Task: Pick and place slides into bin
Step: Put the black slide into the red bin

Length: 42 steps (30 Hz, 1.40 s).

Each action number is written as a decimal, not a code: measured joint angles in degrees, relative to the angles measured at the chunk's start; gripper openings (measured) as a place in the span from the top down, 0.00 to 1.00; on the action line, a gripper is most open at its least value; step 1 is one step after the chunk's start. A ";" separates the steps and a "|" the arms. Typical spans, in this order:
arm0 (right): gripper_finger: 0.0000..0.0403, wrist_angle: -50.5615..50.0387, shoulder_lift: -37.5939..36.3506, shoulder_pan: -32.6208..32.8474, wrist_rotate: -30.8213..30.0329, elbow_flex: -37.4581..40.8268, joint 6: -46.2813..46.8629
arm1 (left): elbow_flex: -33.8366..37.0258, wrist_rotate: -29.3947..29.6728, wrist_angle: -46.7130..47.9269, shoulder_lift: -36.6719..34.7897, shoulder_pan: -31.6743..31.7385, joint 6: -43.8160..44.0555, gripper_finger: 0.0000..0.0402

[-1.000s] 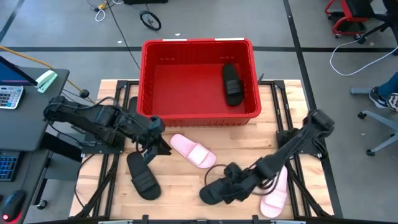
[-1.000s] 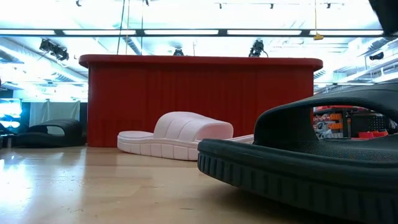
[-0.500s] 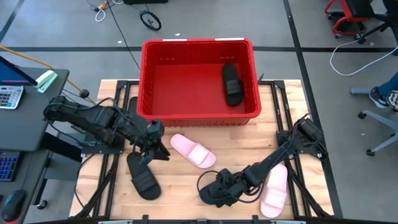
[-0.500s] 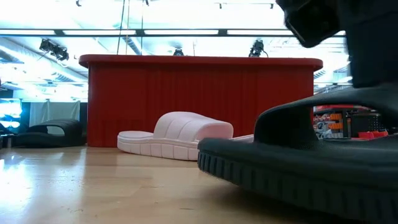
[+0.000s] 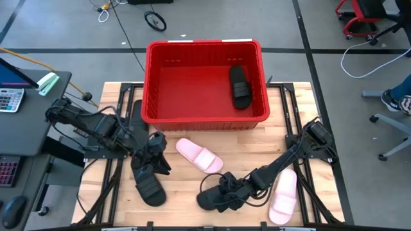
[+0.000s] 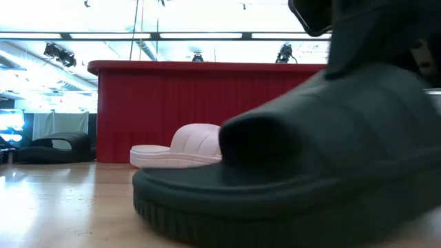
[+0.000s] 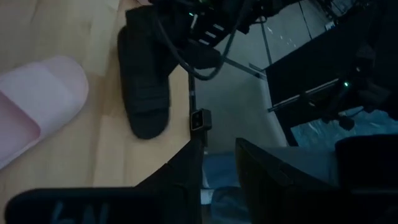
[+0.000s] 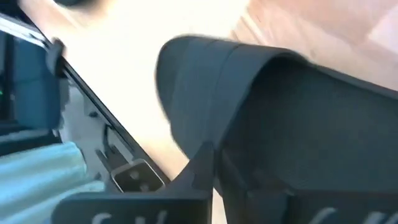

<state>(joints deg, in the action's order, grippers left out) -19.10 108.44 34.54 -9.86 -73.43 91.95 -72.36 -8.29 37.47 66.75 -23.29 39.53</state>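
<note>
The red bin (image 5: 204,83) stands at the table's far middle, and one black slide (image 5: 240,86) lies flat inside it. At the near middle my right gripper (image 5: 223,191) is shut on another black slide (image 5: 209,199), which fills the low view (image 6: 296,172). My left gripper (image 5: 156,163) hovers open, with a narrow gap (image 7: 217,158), over the far end of a third black slide (image 5: 148,186). One pink slide (image 5: 199,155) lies between the arms. Another pink slide (image 5: 282,196) lies under the right arm. My right gripper has the black slide by its wide strap (image 8: 292,118), coming from the table's right and slanting down. The strap hides the far finger, so I cannot tell how the fingers sit on it. The sole's toe end (image 6: 179,207) looks to be on the table.
A fourth black slide (image 6: 58,146) lies at the far left beside the bin, partly under the left arm (image 5: 90,122). A desk with a keyboard and a calculator (image 5: 9,99) borders the table's left side. Bare wood (image 5: 180,212) shows at the near middle.
My right gripper has reached down and toward the table's left onto the black slide. That slide has then slid leftward and turned its toe toward the near edge. My left gripper has gone toward the near edge, over the left black slide.
</note>
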 joint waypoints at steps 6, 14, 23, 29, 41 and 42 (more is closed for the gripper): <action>0.98 6.37 -3.20 1.35 -11.19 0.04 0.60 | 0.00 1.14 -0.06 -0.01 -2.31 0.47 0.78; 0.99 8.02 -14.07 5.15 -37.74 0.00 -7.43 | 0.00 3.28 -6.90 0.27 -6.45 0.01 0.79; 0.99 8.01 -20.95 4.14 -51.31 0.00 -21.61 | 0.00 8.67 -15.36 3.34 -5.39 -3.00 0.66; 0.99 7.84 -22.27 2.69 -50.16 0.00 -26.30 | 0.02 18.36 -15.35 3.77 2.50 -6.89 0.56; 0.99 7.90 -22.64 0.69 -50.99 0.00 -29.36 | 0.00 15.80 -18.59 5.15 14.39 -7.21 0.49; 0.99 7.89 -22.77 0.36 -51.04 0.00 -29.98 | 0.00 15.80 -18.52 5.29 14.91 -7.21 0.49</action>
<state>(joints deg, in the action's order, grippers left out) -11.22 85.67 34.91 -60.90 -73.43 61.97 -72.36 7.51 18.95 72.04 -8.38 32.32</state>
